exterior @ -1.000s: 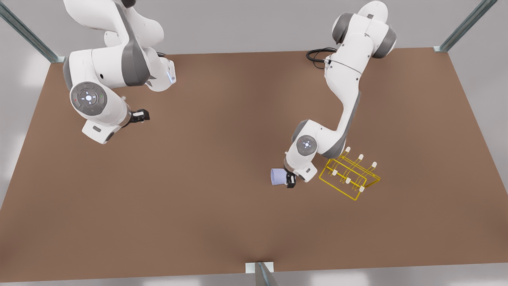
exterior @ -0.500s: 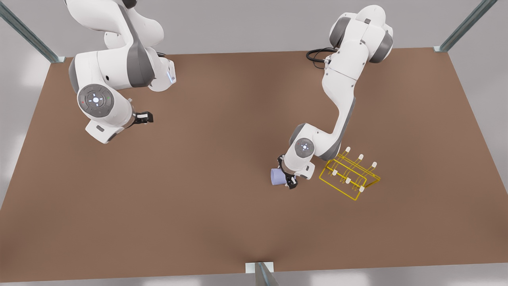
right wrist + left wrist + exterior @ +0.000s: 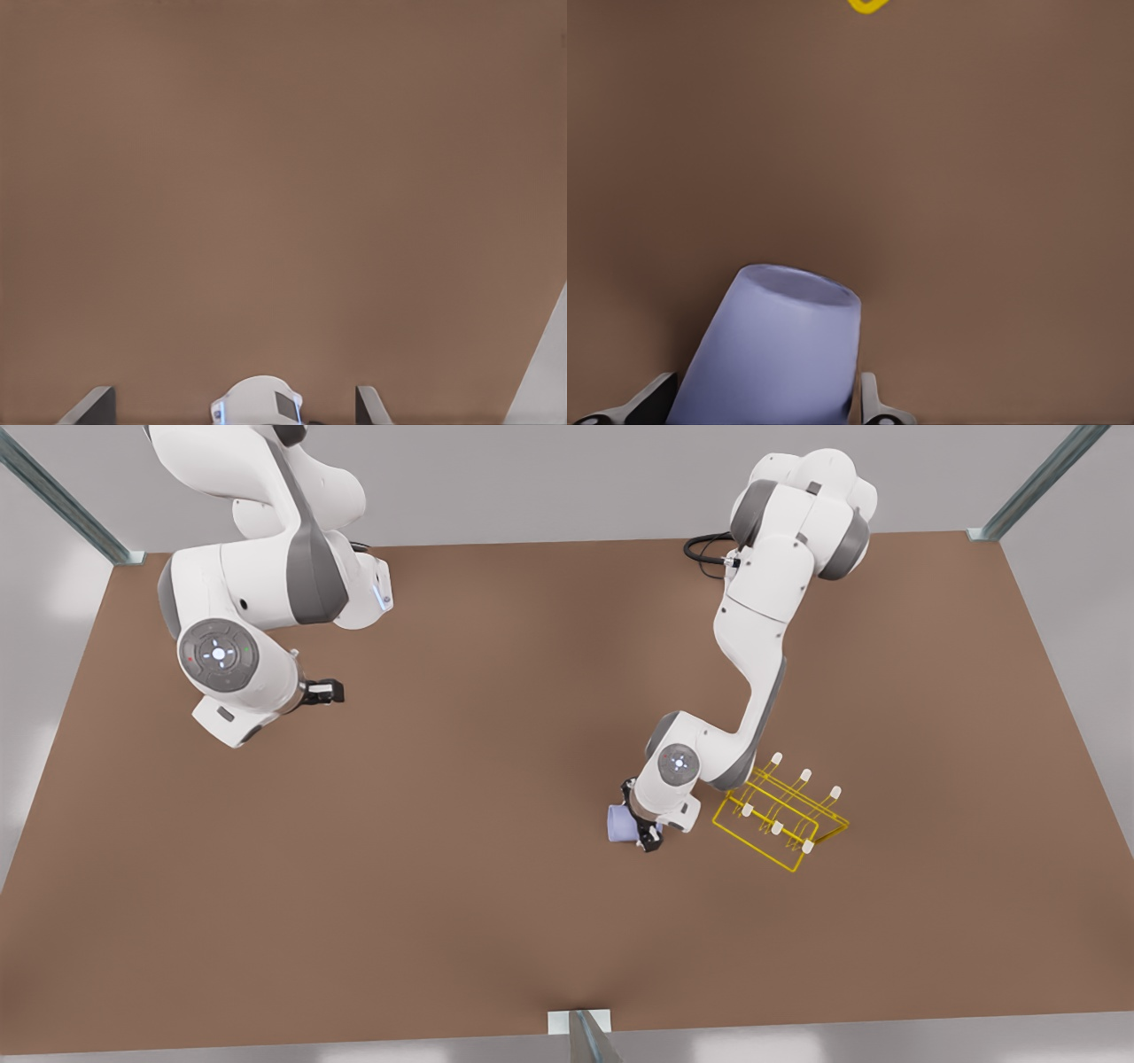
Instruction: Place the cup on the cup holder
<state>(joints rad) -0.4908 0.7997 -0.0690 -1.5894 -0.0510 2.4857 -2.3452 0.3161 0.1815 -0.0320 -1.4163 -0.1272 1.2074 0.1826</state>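
Worktop (image 3: 496,921): brown, flat, carries every item listed

Cup holder (image 3: 780,819): yellow wire rack with white-capped prongs, standing on the worktop at the front view's right, just beside the working arm's wrist. A scrap of yellow wire (image 3: 868,4) sits far across the worktop in the left wrist view

Cup (image 3: 620,824): pale lavender-blue tumbler, on its side or close to it, long axis roughly level and running left-right in the front view. Its visible end points toward the front view's left, away from the rack; which end that is cannot be told. In the left wrist view the cup (image 3: 775,354) tapers away from the camera

Left claw (image 3: 644,826): closed around the cup, one finger on each flank, on the cup's rack-facing side. The rack lies to the claw's right in the front view, so the coming carry likely runs rightward, with the cup turned to fit a prong

Right claw (image 3: 326,690): far left, well apart, waiting; fingers spread, holding nothing
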